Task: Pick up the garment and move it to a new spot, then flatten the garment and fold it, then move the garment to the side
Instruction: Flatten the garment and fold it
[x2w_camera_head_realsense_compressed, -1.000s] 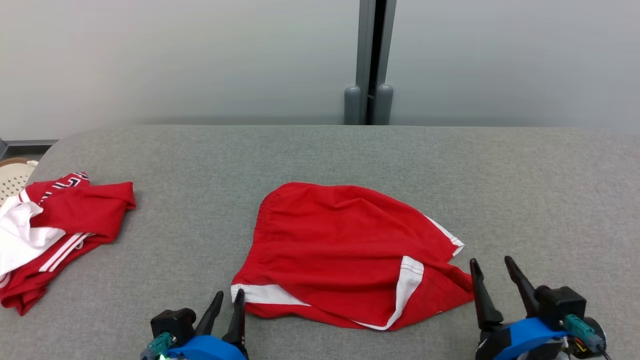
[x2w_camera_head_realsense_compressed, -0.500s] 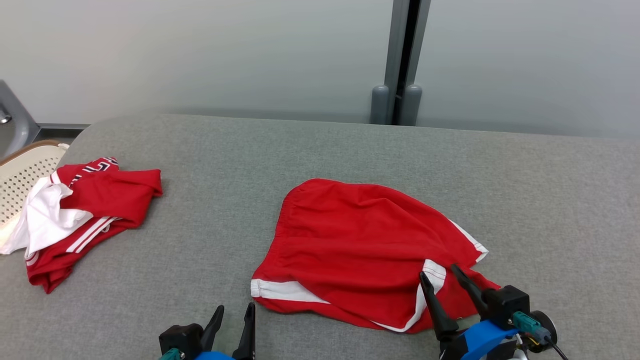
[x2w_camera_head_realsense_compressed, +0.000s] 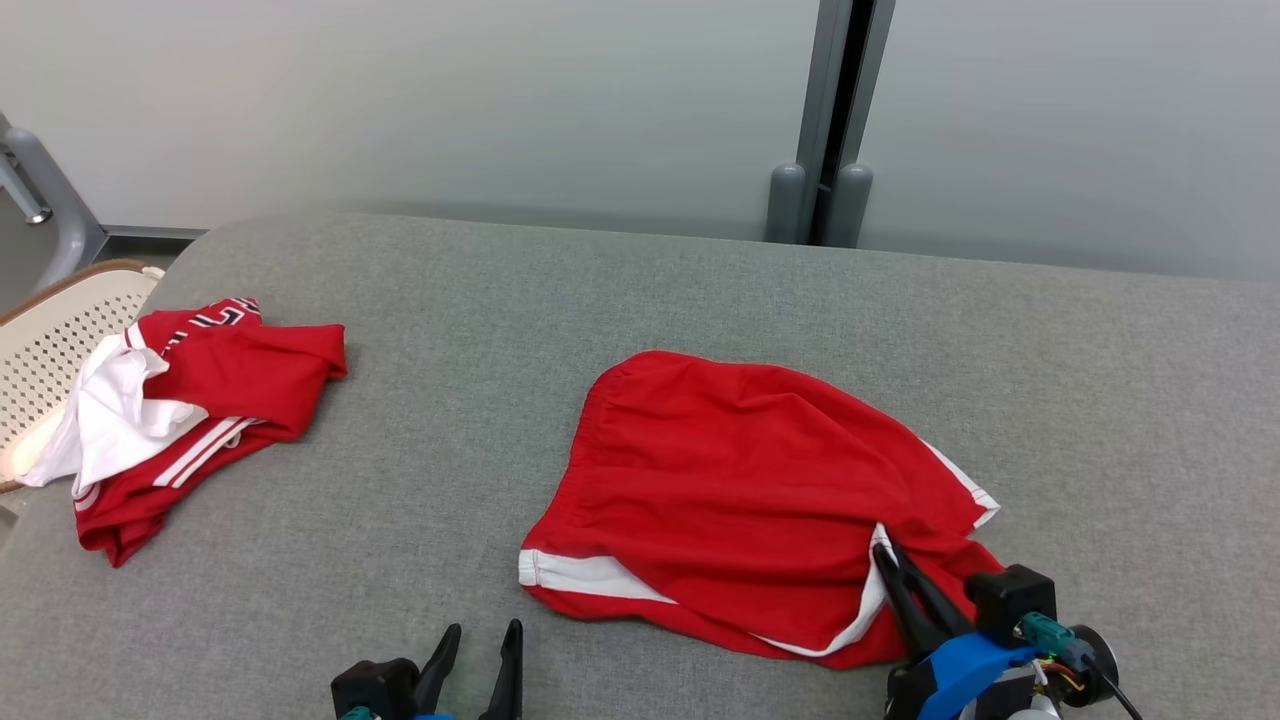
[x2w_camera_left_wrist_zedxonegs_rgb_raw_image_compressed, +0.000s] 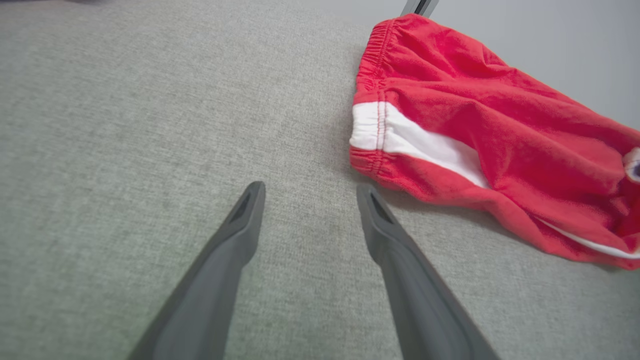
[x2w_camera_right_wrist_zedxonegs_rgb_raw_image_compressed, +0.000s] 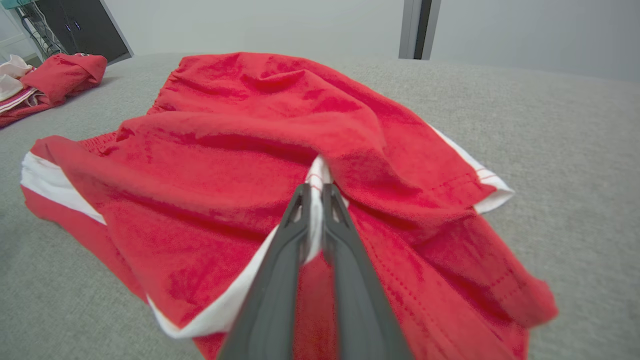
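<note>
The grey cloth-covered table is stretching across in front of me. The garment, a pair of red shorts with white bands, is lying rumpled on it, right of the middle and toward the near edge. Its gathered waistband is facing the table's left end, and the legs are trailing toward the right. A pile of clothes, red and white, is sitting close to the left edge, well apart from the garment. A cream perforated basket is showing just past that edge. My right gripper is reaching in from the near edge at the garment's right leg. There I am pinching the white trim of the hem, my two dark fingers pressed almost together with the fold of cloth caught between their tips. Red fabric is bunching up on both sides of them. My left gripper is hanging over bare table by the near edge, its fingers spread wide and holding nothing. It is just left of the garment's white-banded corner and not touching it.
</note>
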